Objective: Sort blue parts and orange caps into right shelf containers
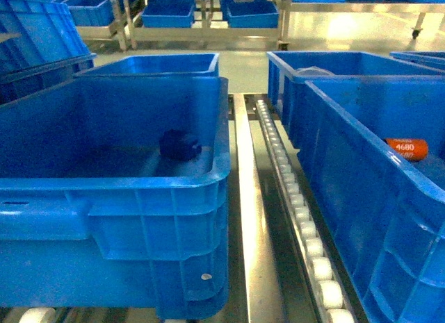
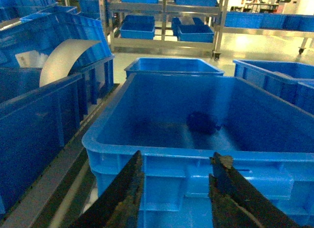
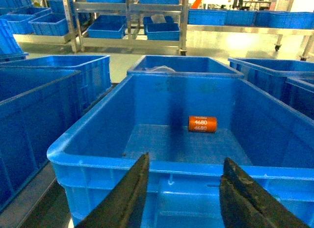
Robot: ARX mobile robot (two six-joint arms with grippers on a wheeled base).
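in front of you sit two bright blue crates of smooth moulded plastic with thick ribbed rims. the left crate (image 1: 139,198) holds one blue part (image 1: 180,144), a chunky, dark navy, irregular lump that rests on the crate floor toward the far wall; in the left wrist view the same part (image 2: 203,122) lies right of centre. the right crate (image 3: 186,154) holds one orange cap (image 3: 202,123), a short rounded cylinder lying on its side on the floor near the far wall, printed "4680" in white; the head view shows it (image 1: 406,148) just past the crate's near rim.

between the crates runs a bare metal rail (image 1: 254,219) and a line of white rollers (image 1: 306,233).

the left gripper (image 2: 176,198) hangs just short of the left crate's near wall, its dark, worn fingers (image 2: 125,193) spread apart with nothing between them. the right gripper (image 3: 181,196) hangs likewise before the right crate, fingers (image 3: 130,193) parted and bare.

further crates (image 1: 169,9) stand on metal shelving (image 3: 130,22) beyond.
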